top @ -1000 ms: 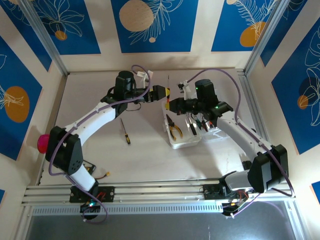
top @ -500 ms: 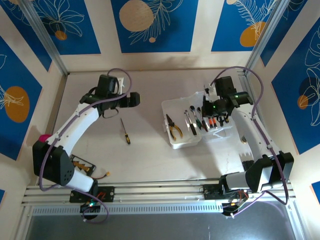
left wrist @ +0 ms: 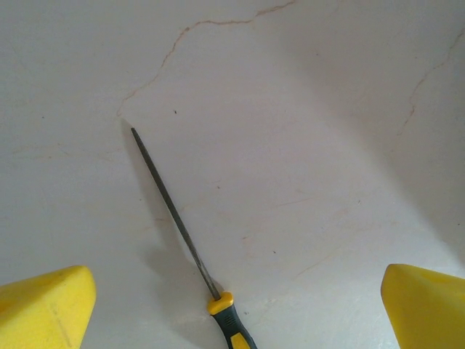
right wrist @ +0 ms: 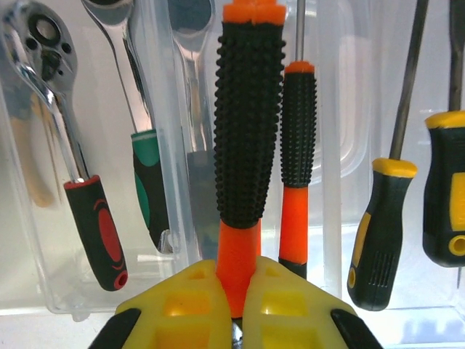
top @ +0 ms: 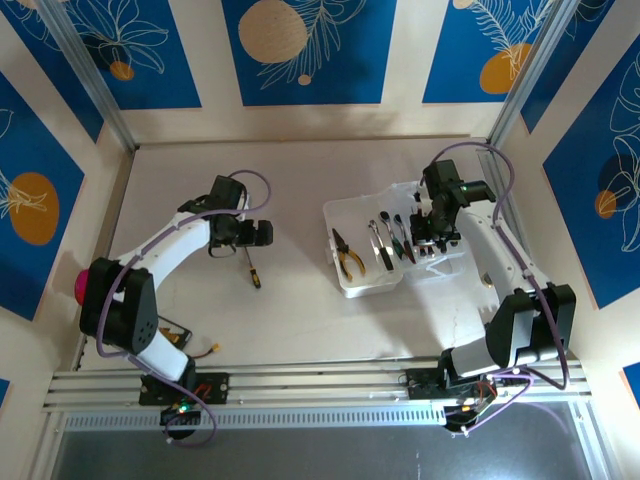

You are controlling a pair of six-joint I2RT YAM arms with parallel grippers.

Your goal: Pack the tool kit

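The case [top: 352,288] lies open on the desk [top: 300,320], right under the right end effector [right wrist: 238,291], which is clenched on the orange neck of an orange screwdriver [right wrist: 248,123] and holds it over the compartment where a smaller orange one and two yellow-and-black drivers already lie; the ratchets sit just to its left and the pliers [top: 347,258] further left again. A second ago both end effectors met over the case's far-left corner with a thin tool between them; since then they have parted, the right one carrying its screwdriver across to the right side of the case, so that tool looks close to being set down but is not yet let go. The left end effector [top: 258,236] has swung away to the left, well apart from the case, and now hovers released, jaws wide, with the yellow screwdriver [left wrist: 178,218] on the bare desk directly beneath it, the handle lying between the two yellow fingers [left wrist: 54,302]. That is the one tool outside the case, so it is likely the next pick, leaving the packing near its end
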